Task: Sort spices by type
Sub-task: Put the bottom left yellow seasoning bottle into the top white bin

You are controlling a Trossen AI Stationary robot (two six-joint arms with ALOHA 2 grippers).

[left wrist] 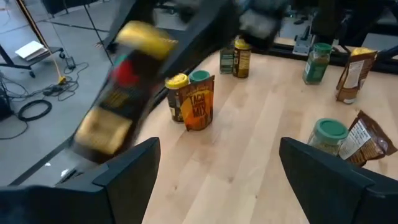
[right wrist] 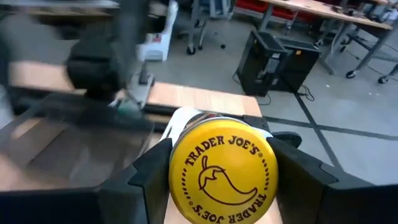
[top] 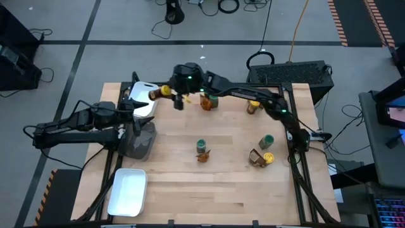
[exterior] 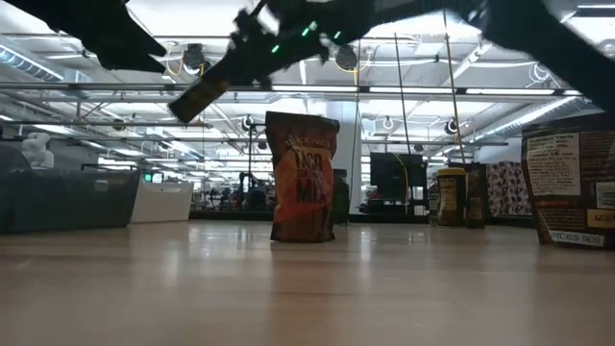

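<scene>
Yellow-lidded jar held aloft

Right gripper (right wrist: 217, 180) clamps a round, glossy yellow-lidded jar (top: 159, 92) at the wooden table's (top: 228, 183) eleven o'clock, by the white tray (top: 143, 93). Left gripper (left wrist: 214, 177), nine o'clock, gapes wide, empty

I see a grey floor (top: 126, 25) with dark taped lines and loose cables (top: 228, 6) around the wooden surface (top: 221, 183); long ceiling lights (exterior: 192, 19) glow overhead.
</scene>
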